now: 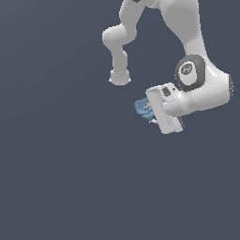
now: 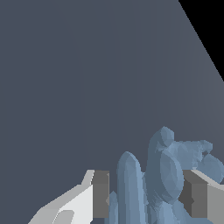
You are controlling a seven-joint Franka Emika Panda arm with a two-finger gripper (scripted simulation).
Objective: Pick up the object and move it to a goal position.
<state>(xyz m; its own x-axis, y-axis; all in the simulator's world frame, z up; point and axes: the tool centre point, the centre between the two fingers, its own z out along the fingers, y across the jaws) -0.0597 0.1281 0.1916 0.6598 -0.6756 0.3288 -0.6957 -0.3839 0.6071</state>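
Arm: the glossy white, jointed robot arm (image 1: 194, 70) is reaching in from the upper edge of the exterior view, its wrist bending toward the exterior view's left.
Gripper: the white, boxy parallel gripper (image 1: 149, 111) is pointing toward the exterior view's left, its flat body tilting slightly.
Fingers: in the wrist view two grey finger pads (image 2: 101, 194) are sitting on either side of the block, set on white finger bodies; the jaws are standing only as far apart as the block is wide.
Grip: the gripper is closing on the block, with both pads appearing to press against its sides; whether each pad is truly touching is hard to tell at the lumpy edges.
Object: the small light-blue lumpy block with a bumpy, irregular surface (image 1: 141, 108) is sitting between the fingers, sticking out beyond the fingertips toward the exterior view's left.
Object detail: in the wrist view the light-blue block (image 2: 162, 175) is showing several rounded lobes, one tall and narrow, the others bulging past the pad on one side.
Surroundings: a plain dark slate-grey surface (image 1: 61, 164) is filling the background of both views; whether the block is resting on it or hanging above it cannot be told.
Corner: a black wedge (image 2: 210, 26) is cutting across one corner of the wrist view.
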